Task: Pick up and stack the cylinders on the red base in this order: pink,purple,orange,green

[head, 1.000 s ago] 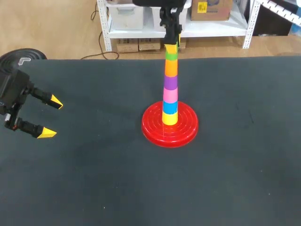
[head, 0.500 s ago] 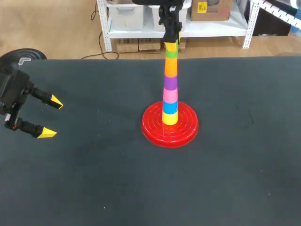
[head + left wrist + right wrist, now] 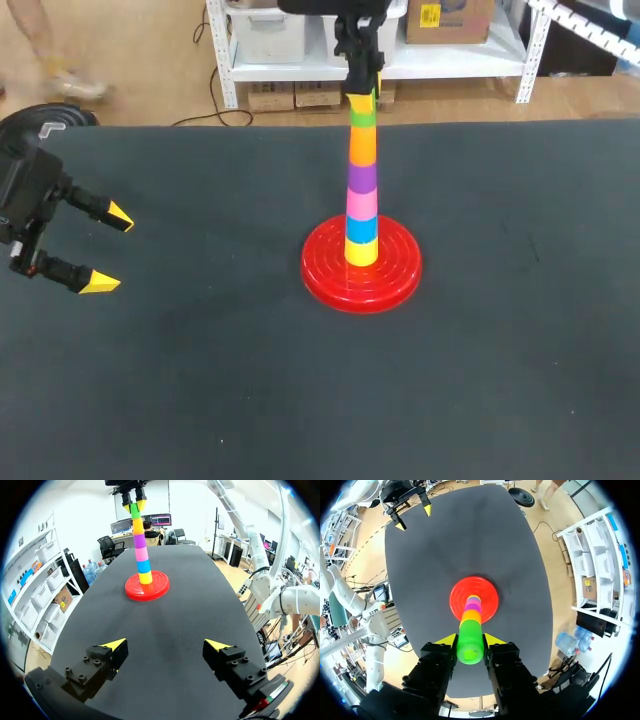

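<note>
Nearest, the left gripper [image 3: 110, 250] hangs released, fingers spread, over the dark table's [image 3: 200, 400] left edge; mid-table, the round red plastic base [image 3: 395, 272] bears a yellow-blue-pink-purple-orange column [image 3: 362, 190]; atop it, the right gripper [image 3: 362, 100] grasps the green plastic cylinder [image 3: 363, 117]

A dark grey table [image 3: 200, 380] takes up most of the head view. Its matte top is evenly lit.

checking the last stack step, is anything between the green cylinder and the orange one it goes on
Nothing visible. The green cylinder sits directly on the orange cylinder, with the right gripper shut on it.
</note>
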Available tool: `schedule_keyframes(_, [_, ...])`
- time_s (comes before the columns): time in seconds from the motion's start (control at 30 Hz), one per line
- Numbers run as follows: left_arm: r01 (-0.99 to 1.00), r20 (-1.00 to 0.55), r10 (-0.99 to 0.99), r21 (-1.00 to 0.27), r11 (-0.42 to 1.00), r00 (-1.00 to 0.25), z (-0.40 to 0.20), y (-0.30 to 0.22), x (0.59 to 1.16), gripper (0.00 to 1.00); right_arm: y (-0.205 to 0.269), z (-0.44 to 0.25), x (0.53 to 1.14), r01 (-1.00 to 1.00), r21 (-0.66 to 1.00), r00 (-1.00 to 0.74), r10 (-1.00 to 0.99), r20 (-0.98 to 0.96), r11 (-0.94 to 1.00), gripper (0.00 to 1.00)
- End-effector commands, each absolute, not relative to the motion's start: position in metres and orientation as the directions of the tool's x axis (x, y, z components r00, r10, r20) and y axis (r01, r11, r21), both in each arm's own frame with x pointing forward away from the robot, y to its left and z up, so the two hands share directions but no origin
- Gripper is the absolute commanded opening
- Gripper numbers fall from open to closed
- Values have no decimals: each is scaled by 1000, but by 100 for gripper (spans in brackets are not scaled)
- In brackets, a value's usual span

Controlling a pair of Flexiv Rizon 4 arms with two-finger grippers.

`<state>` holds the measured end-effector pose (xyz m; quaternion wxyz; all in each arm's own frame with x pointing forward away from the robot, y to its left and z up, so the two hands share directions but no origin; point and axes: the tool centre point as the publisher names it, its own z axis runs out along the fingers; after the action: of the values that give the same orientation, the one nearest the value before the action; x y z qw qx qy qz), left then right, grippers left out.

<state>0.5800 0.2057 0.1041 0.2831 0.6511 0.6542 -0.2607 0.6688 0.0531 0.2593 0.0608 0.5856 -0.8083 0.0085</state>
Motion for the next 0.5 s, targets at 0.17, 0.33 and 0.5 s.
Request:
schedule_keyframes(0.17, [999, -712, 702, 32, 16, 11, 103, 206, 580, 100, 50, 262, 663, -947, 42, -312, -944, 104, 317, 0])
schedule_keyframes(0.33, [999, -712, 702, 32, 16, 11, 103, 206, 580, 100, 50, 262, 662, -948, 42, -310, -945, 103, 315, 0])
schedule_keyframes(0.5, [999, -712, 702, 32, 16, 11, 103, 206, 580, 100, 49, 255, 661, -947, 53, -311, -945, 100, 317, 0])
